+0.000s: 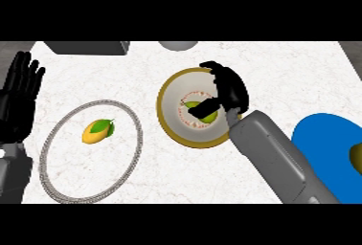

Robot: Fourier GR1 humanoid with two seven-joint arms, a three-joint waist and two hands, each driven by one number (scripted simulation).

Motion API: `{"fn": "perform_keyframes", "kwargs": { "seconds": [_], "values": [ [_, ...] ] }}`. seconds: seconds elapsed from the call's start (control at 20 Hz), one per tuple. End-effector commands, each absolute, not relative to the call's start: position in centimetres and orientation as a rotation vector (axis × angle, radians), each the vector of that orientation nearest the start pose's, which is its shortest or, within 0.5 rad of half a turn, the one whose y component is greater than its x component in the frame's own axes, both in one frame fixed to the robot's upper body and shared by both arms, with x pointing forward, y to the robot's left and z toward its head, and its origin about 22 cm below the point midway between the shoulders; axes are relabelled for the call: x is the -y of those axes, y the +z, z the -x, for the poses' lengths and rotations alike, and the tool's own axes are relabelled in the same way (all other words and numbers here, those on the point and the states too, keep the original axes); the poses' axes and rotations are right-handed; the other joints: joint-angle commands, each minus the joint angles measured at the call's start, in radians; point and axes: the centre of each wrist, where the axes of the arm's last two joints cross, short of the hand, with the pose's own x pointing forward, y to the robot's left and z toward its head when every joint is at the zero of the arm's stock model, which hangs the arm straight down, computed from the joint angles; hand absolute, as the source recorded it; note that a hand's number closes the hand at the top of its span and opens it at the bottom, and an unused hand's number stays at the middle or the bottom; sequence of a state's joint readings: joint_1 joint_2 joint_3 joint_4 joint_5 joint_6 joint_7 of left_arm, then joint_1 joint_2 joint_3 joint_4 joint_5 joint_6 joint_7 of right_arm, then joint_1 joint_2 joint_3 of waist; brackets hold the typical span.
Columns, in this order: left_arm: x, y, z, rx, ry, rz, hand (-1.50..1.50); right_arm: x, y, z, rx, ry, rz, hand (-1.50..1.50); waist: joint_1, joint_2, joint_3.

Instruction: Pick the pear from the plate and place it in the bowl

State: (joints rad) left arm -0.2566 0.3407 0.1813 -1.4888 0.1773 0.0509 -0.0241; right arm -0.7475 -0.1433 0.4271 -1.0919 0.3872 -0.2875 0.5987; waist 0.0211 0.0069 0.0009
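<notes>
Now, line by line:

Right hand: the right hand (228, 88) sits in the upper middle of the frame, over the far right rim of the bowl (170, 103). Its fingers arch over the rim at the top and its thumb points down-left into the bowl, curled against a green fruit.

Pear: the pear (201, 114) shows as a small green shape low in the right half of the bowl's pale inside, partly covered by the thumb. Whether it rests on the bowl's floor or hangs off it, I cannot tell.

Bowl: round, gold-rimmed, white inside with a faint red ring, at the centre of the frame.

Right forearm: the grey forearm (276, 153) runs from the lower right up to the bowl's right edge, covering part of the rim.

Left hand: the left hand (17, 93) rests at the upper left edge of the frame, fingers straight and pointing up, holding nothing.

Plate: the plate (50, 158) with a beaded grey rim lies left of the bowl, apart from it.

Fruit on plate: 1 yellow fruit with green leaves (97, 130) lies near the plate's middle.

Blue plate: a blue plate (322, 143) is cut by the right edge, with a yellowish object (356, 158) at the edge.

Top edge: a dark grey box (88, 47) and a grey rounded object (178, 45).
</notes>
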Motion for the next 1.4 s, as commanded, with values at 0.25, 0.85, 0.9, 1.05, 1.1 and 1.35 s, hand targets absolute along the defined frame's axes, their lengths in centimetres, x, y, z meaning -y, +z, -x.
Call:
{"fn": "perform_keyframes", "kwargs": {
  "seconds": [0.25, 0.85, 0.9, 1.05, 1.1, 1.35],
  "values": [
    [-33.1, 7.7, -29.3, 1.787, 0.030, -0.221, 0.00, 13.0, 7.3, -37.1, 1.603, 0.256, 0.630, -1.50, -0.019, -0.006, 0.000],
    [-33.5, 8.3, -28.8, 1.762, 0.036, -0.246, 0.00, 29.0, 7.6, -32.9, 1.619, -0.069, 0.632, -1.50, -0.034, -0.010, 0.000],
    [-35.0, 8.7, -28.6, 1.782, 0.031, -0.257, 0.00, 30.2, 8.8, -32.2, 1.634, -0.075, 0.602, -1.50, -0.038, -0.011, 0.000],
    [-34.5, 9.7, -29.9, 1.776, 0.036, -0.255, 0.00, 34.7, 8.9, -31.9, 1.652, -0.114, 0.609, -1.50, -0.029, -0.008, 0.000],
    [-34.4, 7.1, -28.8, 1.765, 0.054, -0.270, 0.00, 37.7, 8.8, -30.2, 1.661, -0.101, 0.601, -1.50, -0.037, -0.008, 0.000],
    [-32.1, 8.2, -30.6, 1.789, 0.030, -0.239, 0.00, 42.2, 7.2, -27.8, 1.673, -0.117, 0.547, -1.50, -0.031, -0.006, 0.000]
  ]
}}
